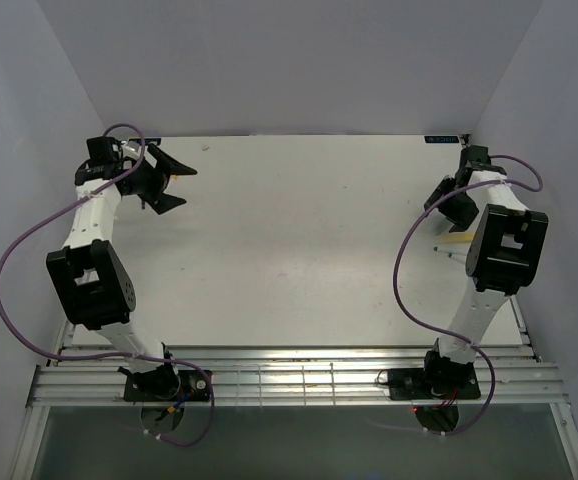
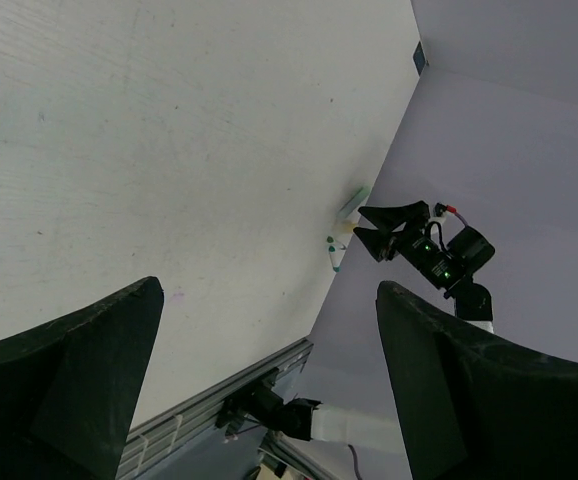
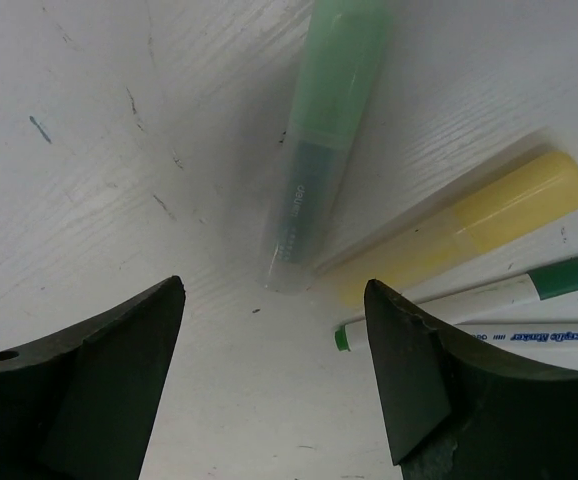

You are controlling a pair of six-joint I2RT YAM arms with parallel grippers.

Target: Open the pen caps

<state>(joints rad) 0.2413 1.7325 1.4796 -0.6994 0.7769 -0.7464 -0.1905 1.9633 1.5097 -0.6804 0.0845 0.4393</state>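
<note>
In the right wrist view a pale-green marker (image 3: 329,140) with a see-through lower end lies on the white table. Beside it lie a yellow marker (image 3: 469,235), a thin white pen with green ends (image 3: 469,298) and another white pen (image 3: 544,335). My right gripper (image 3: 274,290) is open and empty, hovering just above the green marker's near end with a finger on each side of it. No loose cap shows. From the top, the pens (image 1: 456,240) lie at the right edge under the right gripper (image 1: 449,215). My left gripper (image 1: 185,186) is open and empty at the far left, well away from them.
The table (image 1: 299,250) is bounded by grey walls at the back and both sides. A metal rail (image 1: 289,375) runs along the near edge. The left wrist view shows its own open gripper (image 2: 269,290), and far off the pens (image 2: 344,228) and the right gripper (image 2: 394,228).
</note>
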